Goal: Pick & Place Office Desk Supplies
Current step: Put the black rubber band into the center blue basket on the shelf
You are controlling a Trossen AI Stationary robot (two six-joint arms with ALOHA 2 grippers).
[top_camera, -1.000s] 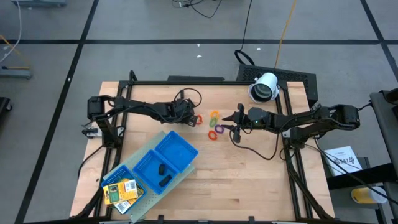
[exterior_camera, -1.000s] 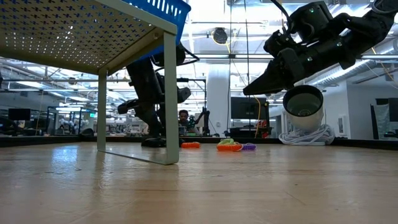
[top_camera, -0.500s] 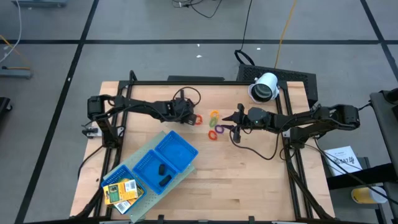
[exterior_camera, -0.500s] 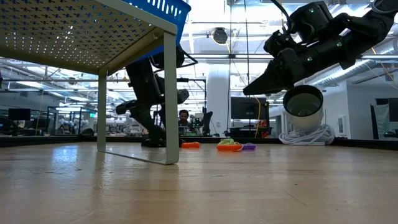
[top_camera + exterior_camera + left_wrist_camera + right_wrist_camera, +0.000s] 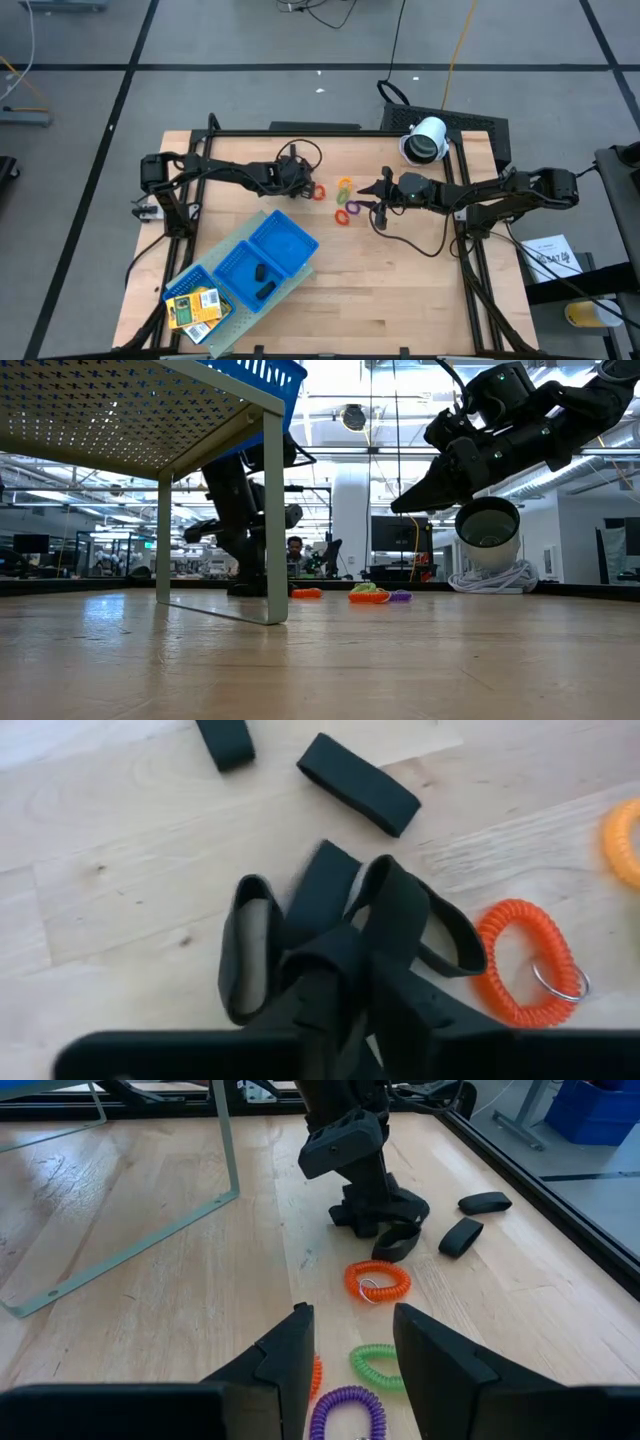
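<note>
While reaching low over the wooden table (image 5: 400, 290), left gripper (image 5: 352, 982) fingers pinching black clip-like pieces (image 5: 330, 925) beside orange ring (image 5: 520, 960); right gripper (image 5: 350, 1342) fingers spread above rings (image 5: 375, 1362); bright open workshop beyond.

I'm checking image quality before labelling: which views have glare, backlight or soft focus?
Low view: bright ceiling lights backlight the arms, leaving the right pincer a silhouette. Left wrist view: the left pincer close to the lens is soft, the orange ring sharper. High view: evenly lit.
</note>
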